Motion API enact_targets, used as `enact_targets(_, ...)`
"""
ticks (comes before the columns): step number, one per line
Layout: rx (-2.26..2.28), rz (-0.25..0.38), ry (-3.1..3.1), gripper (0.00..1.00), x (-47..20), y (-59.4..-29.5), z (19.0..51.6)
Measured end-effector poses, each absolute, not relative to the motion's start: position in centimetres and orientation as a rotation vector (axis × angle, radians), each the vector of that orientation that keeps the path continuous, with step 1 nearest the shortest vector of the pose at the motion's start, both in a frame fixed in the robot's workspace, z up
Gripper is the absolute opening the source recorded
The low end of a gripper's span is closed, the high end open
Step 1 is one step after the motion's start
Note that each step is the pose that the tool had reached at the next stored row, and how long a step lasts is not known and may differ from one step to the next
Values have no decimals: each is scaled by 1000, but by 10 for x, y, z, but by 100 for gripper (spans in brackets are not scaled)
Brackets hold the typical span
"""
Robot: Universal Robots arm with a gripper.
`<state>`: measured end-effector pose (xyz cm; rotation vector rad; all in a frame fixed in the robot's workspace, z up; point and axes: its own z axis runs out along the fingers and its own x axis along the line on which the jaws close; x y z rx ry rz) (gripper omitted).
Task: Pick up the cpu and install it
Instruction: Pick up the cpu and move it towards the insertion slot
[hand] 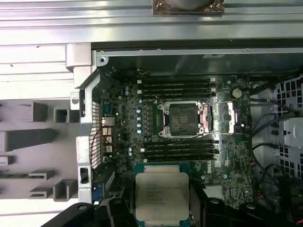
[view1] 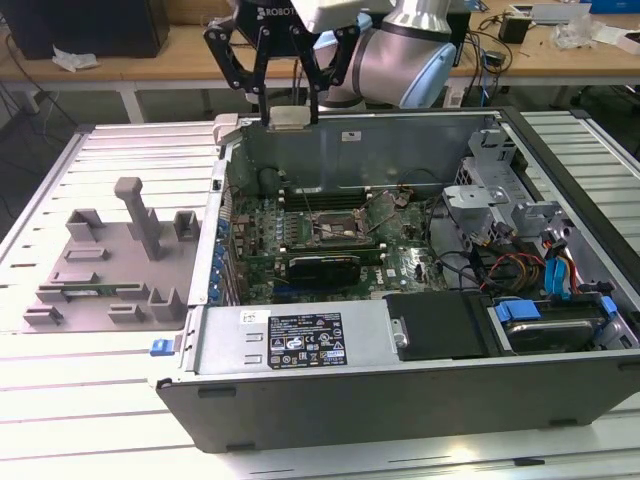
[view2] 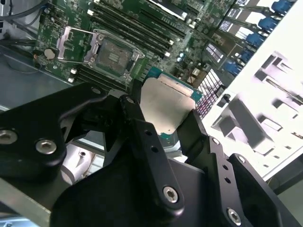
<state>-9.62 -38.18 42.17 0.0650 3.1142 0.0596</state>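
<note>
My gripper hangs above the back wall of the open computer case, shut on the cpu. In both wrist views the cpu is a silver-topped square with a green rim, clamped flat between the black fingers. The open black socket lies on the green motherboard, its metal bracket flipped open beside it. In the exterior view the socket is below and in front of the gripper, a good distance away.
A grey plastic fixture with upright blocks lies on the table at the exterior view's left of the case. A power supply fills the case's front; drive cages and coloured cables crowd its right. Memory slots flank the socket.
</note>
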Motion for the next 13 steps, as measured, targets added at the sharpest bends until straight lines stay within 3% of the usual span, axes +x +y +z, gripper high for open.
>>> enact_targets(13,65,59,3116,55,-74,-382,393)
